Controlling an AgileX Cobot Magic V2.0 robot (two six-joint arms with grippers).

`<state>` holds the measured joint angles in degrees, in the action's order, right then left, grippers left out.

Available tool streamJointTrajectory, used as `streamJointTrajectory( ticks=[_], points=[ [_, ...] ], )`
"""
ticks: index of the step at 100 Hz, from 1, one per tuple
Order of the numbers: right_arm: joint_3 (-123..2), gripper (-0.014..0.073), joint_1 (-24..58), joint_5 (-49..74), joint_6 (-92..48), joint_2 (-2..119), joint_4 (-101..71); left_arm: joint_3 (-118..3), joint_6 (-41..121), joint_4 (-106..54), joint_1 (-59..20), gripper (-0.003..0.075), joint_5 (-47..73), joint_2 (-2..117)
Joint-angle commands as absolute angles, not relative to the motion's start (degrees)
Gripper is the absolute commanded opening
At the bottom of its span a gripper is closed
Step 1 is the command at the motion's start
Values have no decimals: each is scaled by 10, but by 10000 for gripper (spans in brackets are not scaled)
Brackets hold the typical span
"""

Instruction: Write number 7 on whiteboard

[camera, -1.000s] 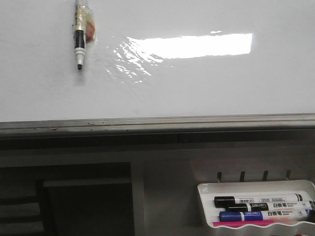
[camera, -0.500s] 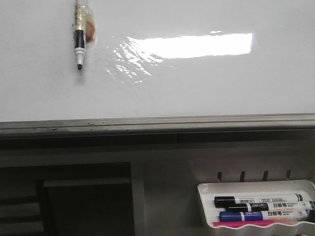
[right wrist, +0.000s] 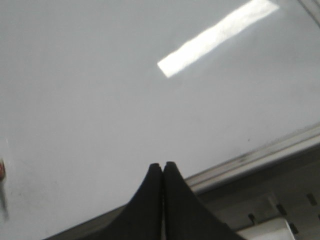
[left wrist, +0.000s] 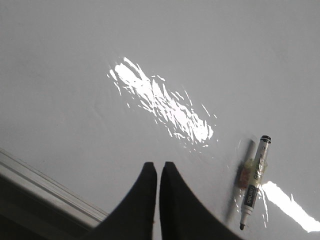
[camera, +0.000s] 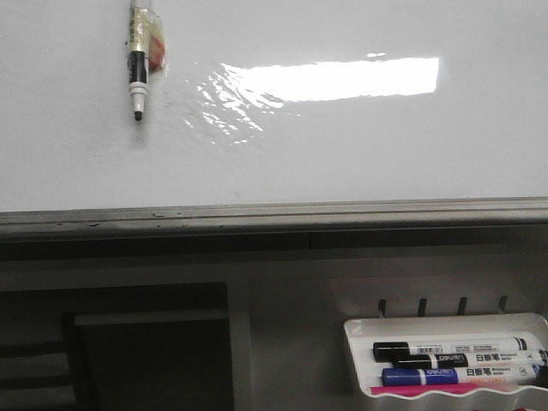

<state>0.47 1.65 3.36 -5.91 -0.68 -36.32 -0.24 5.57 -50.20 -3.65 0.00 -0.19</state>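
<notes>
Legible text, front view:
- Blue-capped marker (camera: 458,375) in the white tray (camera: 360,330): "deli" logo plus Chinese characters "白板笔" on the barrel.
- Two black-capped markers (camera: 445,350) above it: similar printed labels, partly readable.

Below the long grey ledge (camera: 274,216) crossing mid-frame, a dim grey wall panel (camera: 282,325) fills the lower frame, with a dark recess (camera: 128,342) at lower left and a white tray (camera: 445,360) of markers at lower right.

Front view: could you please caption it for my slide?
Blank whiteboard with a taped marker; no 7 written yet.
</notes>
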Motion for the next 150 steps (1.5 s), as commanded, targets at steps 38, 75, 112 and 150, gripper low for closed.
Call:
streamJointTrajectory(
  ticks=[38, 75, 112, 150],
  points=[
    [-253, -60, 13, 288, -72, 230, -243, -282, 94, -268, -36, -20, 247, 186],
    [-371, 96, 13, 377, -117, 331, -256, -384, 195, -322, -36, 83, 329, 316],
    [-371, 547, 13, 371, -118, 331, -275, -384, 408, -608, -36, 555, 320, 407],
    [-371, 543, 13, 349, -120, 331, -286, -386, 583, -772, -75, 533, 309, 538]
  ],
)
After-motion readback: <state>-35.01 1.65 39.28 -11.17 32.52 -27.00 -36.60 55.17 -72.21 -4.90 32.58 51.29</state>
